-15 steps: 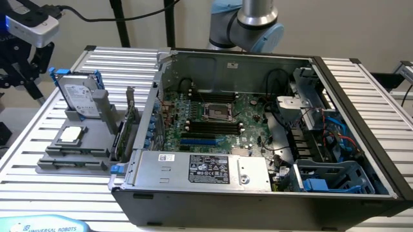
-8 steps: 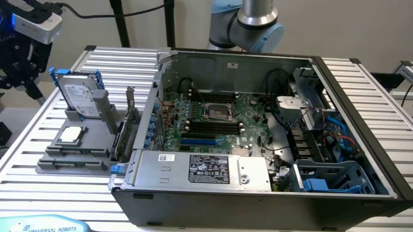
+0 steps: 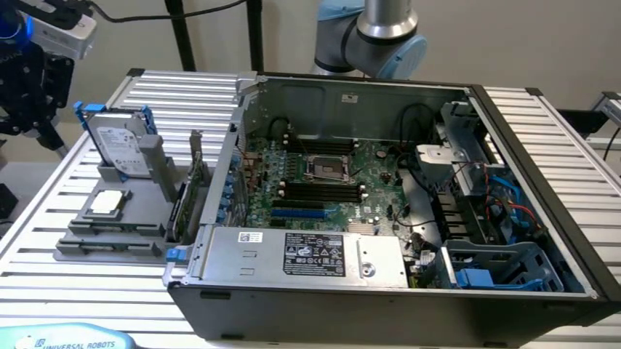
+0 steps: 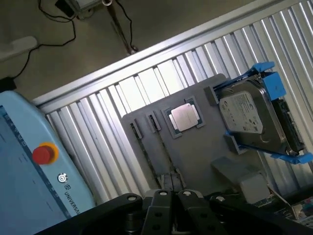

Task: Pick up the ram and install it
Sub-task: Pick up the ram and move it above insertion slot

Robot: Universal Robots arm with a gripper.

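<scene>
**Arm** (image 3: 377, 22): round tubular segment in brushed silver-grey metal, with ringed bands towards the joint.

**Joint cap** (image 3: 412, 54): rounded, smooth, pale blue. The neighbouring joint has a shell of the same blue.

**Hand** (image 4: 174, 197): mostly matte black. Flat-faced fingers (image 4: 161, 208) sit on angular linkage bars, each bar pinned with a round, domed pivot fastener. The edges have a dull sheen.

**Wrist block** (image 3: 34, 73): black and boxy, with an open framework.

**Wrist housing** (image 3: 70, 30): pale grey-white box with a blue part beside it. A thin black cable (image 3: 145, 17) trails off from it.

blue HDD caddy (image 4: 266, 73), grey tray (image 4: 195, 152)
</scene>
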